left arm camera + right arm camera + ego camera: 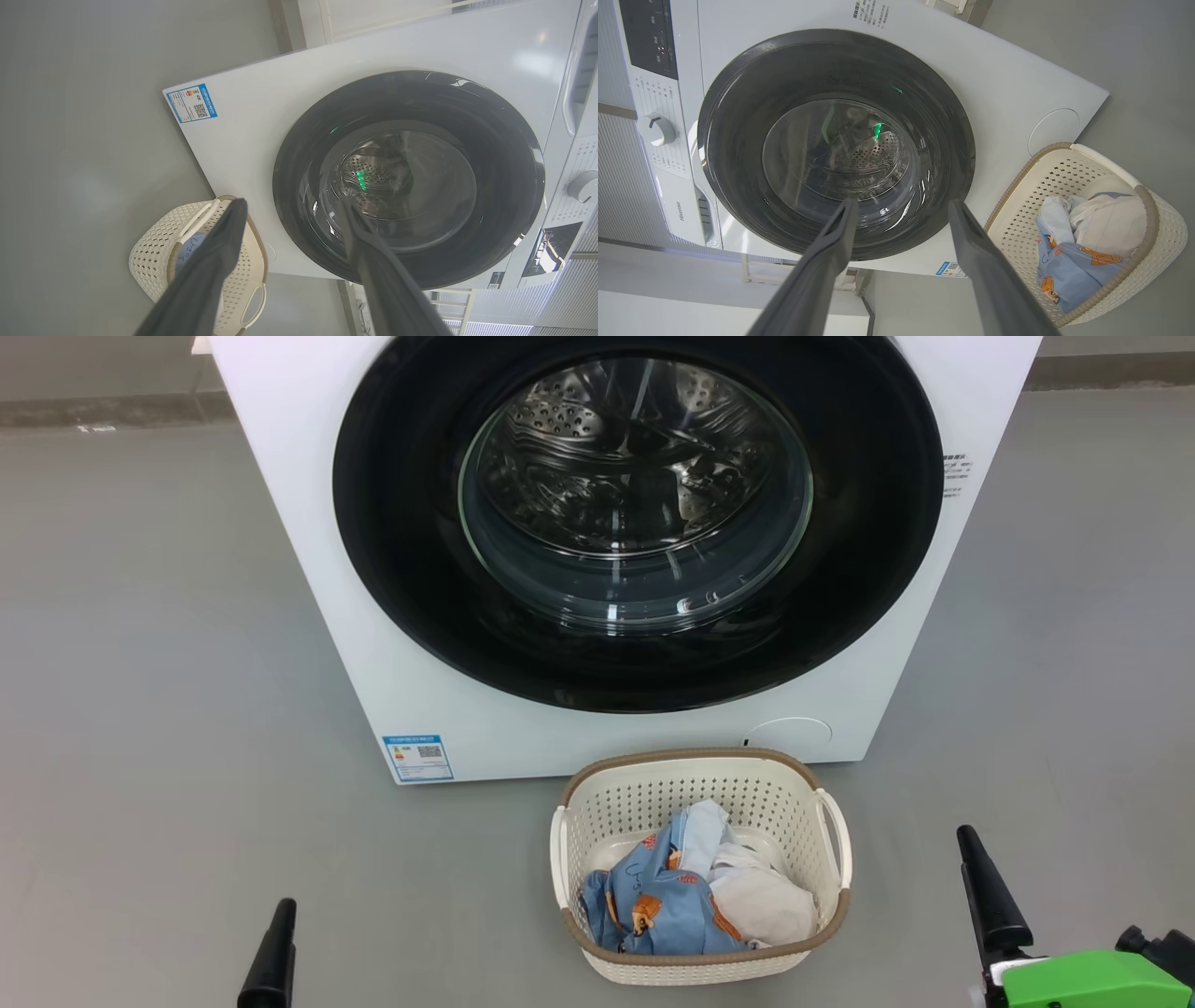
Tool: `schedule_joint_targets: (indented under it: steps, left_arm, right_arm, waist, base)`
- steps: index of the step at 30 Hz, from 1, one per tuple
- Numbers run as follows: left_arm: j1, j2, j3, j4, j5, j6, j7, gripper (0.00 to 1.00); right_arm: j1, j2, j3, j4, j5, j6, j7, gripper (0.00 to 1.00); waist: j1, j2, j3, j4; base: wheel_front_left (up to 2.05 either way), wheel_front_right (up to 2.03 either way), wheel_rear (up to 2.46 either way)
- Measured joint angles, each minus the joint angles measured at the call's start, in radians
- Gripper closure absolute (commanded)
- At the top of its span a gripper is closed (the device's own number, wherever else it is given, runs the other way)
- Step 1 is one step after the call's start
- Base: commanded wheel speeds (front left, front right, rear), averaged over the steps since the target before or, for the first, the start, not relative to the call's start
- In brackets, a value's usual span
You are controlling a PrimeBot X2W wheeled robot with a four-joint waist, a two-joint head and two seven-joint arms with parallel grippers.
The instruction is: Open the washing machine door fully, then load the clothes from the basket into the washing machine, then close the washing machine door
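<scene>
Below door (401,569), basket (653,798) (clothes (667,901) inside)

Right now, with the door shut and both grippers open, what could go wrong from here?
1. The washing machine door is shut, its ring glossy and smooth; a grip may slip off its edge.
2. The basket stands close before the washing machine, under the door; a reaching arm could knock it.
3. The clothes lie bunched together; one grab may drop a piece.

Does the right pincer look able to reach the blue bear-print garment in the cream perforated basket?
Probably yes: the open right pincer is near the uncovered cream perforated plastic basket, and the blue bear-print garment lies on top.
</scene>
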Motion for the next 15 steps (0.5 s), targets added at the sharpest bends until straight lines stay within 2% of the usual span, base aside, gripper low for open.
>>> schedule_joint_targets:
  steps: [10, 15]
  left_arm:
    - [0.0, 0.002, 0.001, -0.011, 0.135, 0.0, -0.027, 0.0]
    - [0.0, 0.003, 0.002, -0.02, 0.241, 0.0, -0.043, 0.0]
  right_arm:
    - [0.0, -0.02, 0.037, -0.032, -0.174, 0.0, -0.027, 0.0]
    - [0.0, -0.034, 0.058, -0.043, -0.27, 0.0, -0.044, 0.0]
  waist:
    - [0.0, 0.0, -0.003, 0.002]
    - [0.0, 0.0, -0.004, 0.003]
  base:
    - [0.0, 0.0, 0.0]
    - [0.0, 0.0, 0.0]
